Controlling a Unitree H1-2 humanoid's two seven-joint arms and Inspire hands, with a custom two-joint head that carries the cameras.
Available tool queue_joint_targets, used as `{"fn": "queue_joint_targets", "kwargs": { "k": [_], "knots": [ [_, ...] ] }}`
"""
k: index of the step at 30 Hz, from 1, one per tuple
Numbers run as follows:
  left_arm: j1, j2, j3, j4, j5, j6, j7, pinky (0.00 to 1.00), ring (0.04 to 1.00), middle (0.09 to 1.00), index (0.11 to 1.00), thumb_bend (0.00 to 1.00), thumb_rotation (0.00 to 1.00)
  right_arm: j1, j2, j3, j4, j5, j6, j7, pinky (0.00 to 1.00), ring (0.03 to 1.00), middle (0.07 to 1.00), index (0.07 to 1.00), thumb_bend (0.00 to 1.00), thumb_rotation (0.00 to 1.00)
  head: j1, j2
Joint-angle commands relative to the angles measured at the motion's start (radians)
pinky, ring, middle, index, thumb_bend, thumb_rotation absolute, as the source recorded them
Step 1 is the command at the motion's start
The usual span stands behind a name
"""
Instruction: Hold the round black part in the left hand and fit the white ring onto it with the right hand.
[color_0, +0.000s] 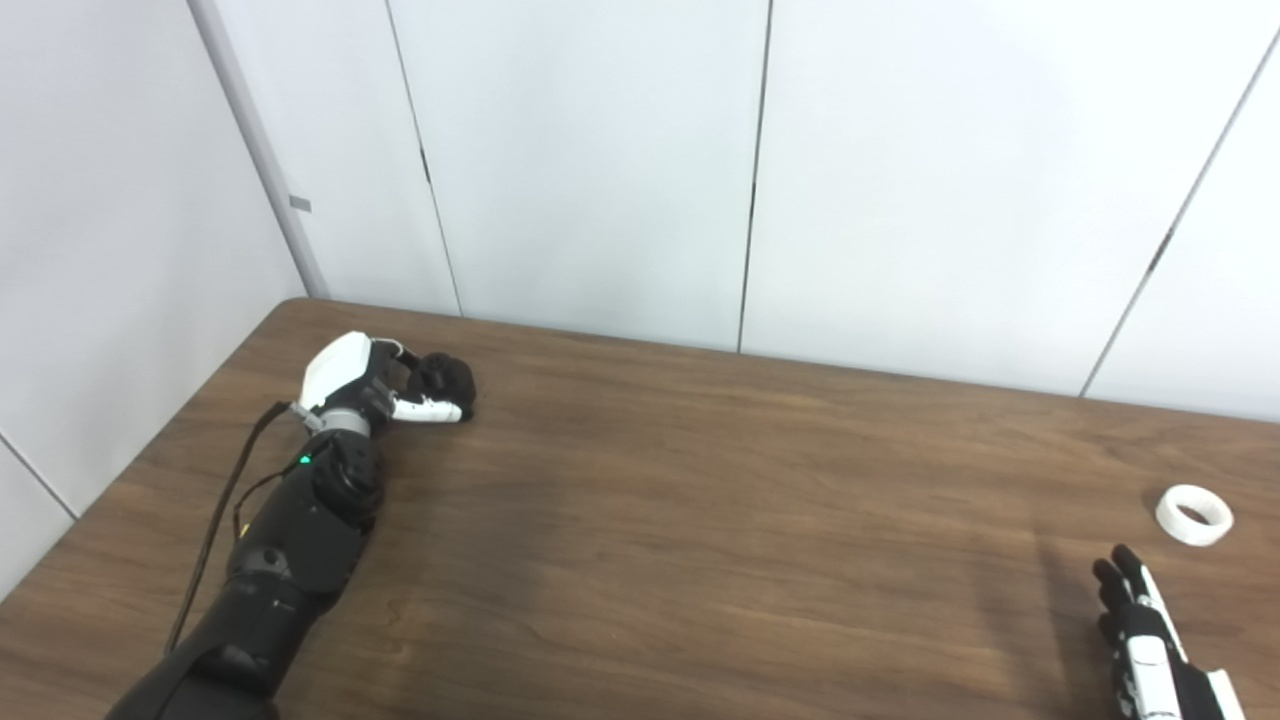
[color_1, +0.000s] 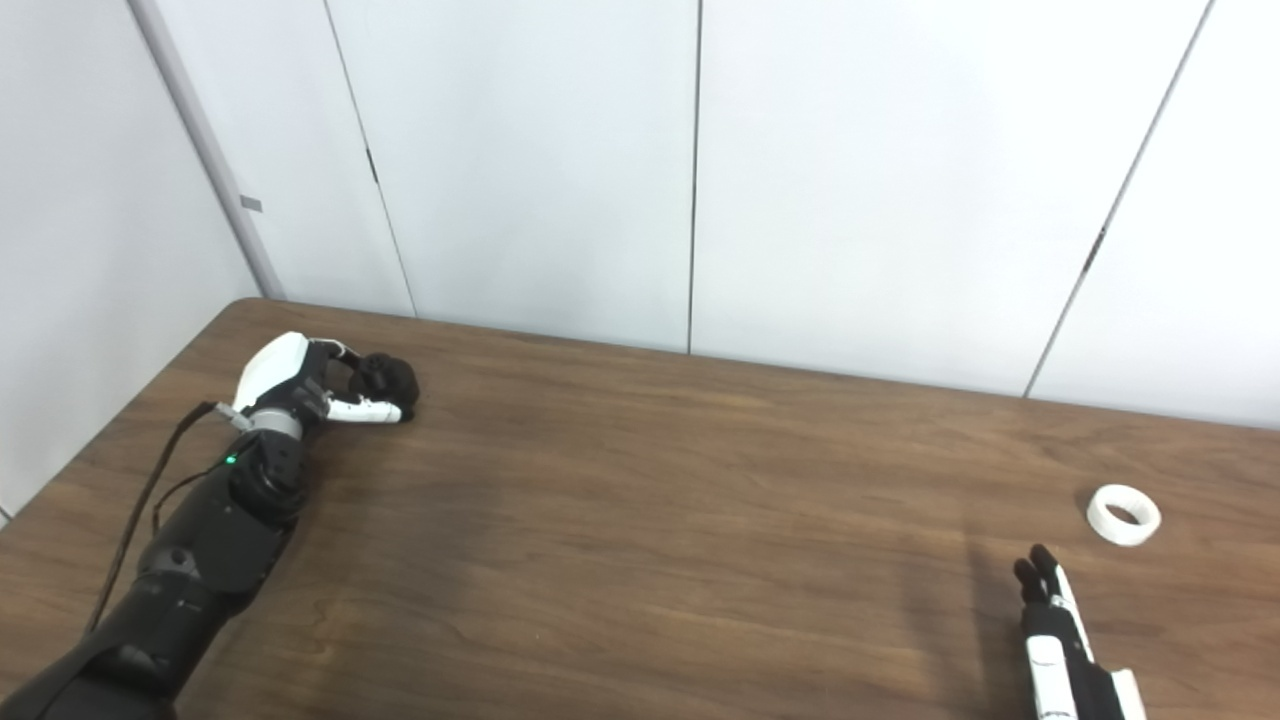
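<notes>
Left eye view, at a brown wooden table (color_0: 660, 520) set against white wall panels (color_0: 590, 160): a humanoid robot's two arms reach in from the near edge, well apart, with the two pieces of the job at opposite ends. At far left, the left hand (color_0: 375, 385) has its fingers curled around the round black part (color_0: 447, 380), which sits low at the tabletop near the back corner; whether it is lifted clear of the wood cannot be told. At far right, the right hand (color_0: 1140, 630) lies with fingers straight and slightly apart, holding nothing and pointing toward the white ring (color_0: 1194, 514), which lies flat on the table just beyond the fingertips, apart from them.

Judging by this layout, the step in hand is the left hand's lifting of the black part. Done well, the later pickup of the ring calls for the right hand to come down over the ring, pinch its rim between thumb and fingers without skidding it across the smooth wood, and keep its hole unobstructed. The left hand should keep a firm hold and turn the black part's open face toward the middle of the table.
</notes>
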Motion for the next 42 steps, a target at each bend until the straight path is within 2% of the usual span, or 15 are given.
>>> {"fn": "queue_joint_targets", "kwargs": {
  "k": [1, 9, 15, 18, 26, 31, 38, 42],
  "knots": [
    [-0.037, 0.025, 0.018, -0.009, -0.008, -0.034, 0.038, 1.00, 0.914, 0.801, 0.490, 0.54, 0.05, 0.005, -0.005, -0.002, -0.021, 0.002, -0.009, 0.001, 1.00, 0.990, 0.963, 0.981, 0.37, 1.00, 0.000, 0.001],
    [-0.028, 0.028, 0.006, -0.018, 0.001, -0.045, 0.052, 1.00, 0.890, 0.765, 0.483, 0.52, 0.05, 0.005, -0.007, -0.003, -0.024, -0.004, -0.006, -0.002, 1.00, 0.990, 0.961, 0.982, 0.40, 1.00, 0.003, 0.002],
    [-0.016, 0.022, 0.010, -0.049, -0.002, -0.031, 0.049, 1.00, 0.910, 0.779, 0.483, 0.52, 0.05, 0.004, -0.004, -0.004, -0.022, 0.004, -0.006, 0.000, 1.00, 0.989, 0.962, 0.981, 0.42, 1.00, -0.001, 0.008],
    [-0.002, 0.022, 0.010, -0.093, -0.001, -0.013, 0.035, 1.00, 0.920, 0.786, 0.484, 0.52, 0.05, 0.005, -0.003, -0.001, -0.029, 0.008, 0.000, 0.003, 1.00, 0.993, 0.964, 0.983, 0.38, 1.00, -0.005, 0.009],
    [0.085, 0.006, 0.002, -0.323, 0.004, 0.019, -0.009, 1.00, 0.922, 0.782, 0.485, 0.52, 0.05, 0.001, 0.002, 0.006, -0.024, -0.007, 0.000, -0.003, 1.00, 0.995, 0.958, 0.979, 0.40, 1.00, -0.026, 0.014],
    [0.147, -0.003, -0.042, -0.471, 0.055, 0.032, -0.045, 1.00, 0.899, 0.776, 0.485, 0.52, 0.05, -0.006, 0.006, 0.011, -0.018, -0.023, 0.001, -0.006, 1.00, 1.000, 0.958, 0.978, 0.42, 1.00, -0.039, 0.018],
    [0.234, -0.053, -0.084, -0.694, 0.119, 0.065, -0.107, 1.00, 0.909, 0.791, 0.485, 0.52, 0.05, -0.012, 0.017, 0.013, -0.010, -0.018, -0.014, -0.012, 1.00, 0.989, 0.955, 0.974, 0.40, 1.00, -0.057, 0.024],
    [0.280, -0.079, -0.109, -0.795, 0.168, 0.071, -0.142, 1.00, 0.918, 0.798, 0.484, 0.52, 0.05, -0.017, 0.019, 0.021, -0.007, -0.035, -0.010, -0.018, 1.00, 0.982, 0.955, 0.973, 0.45, 1.00, -0.076, 0.031]
  ]
}}
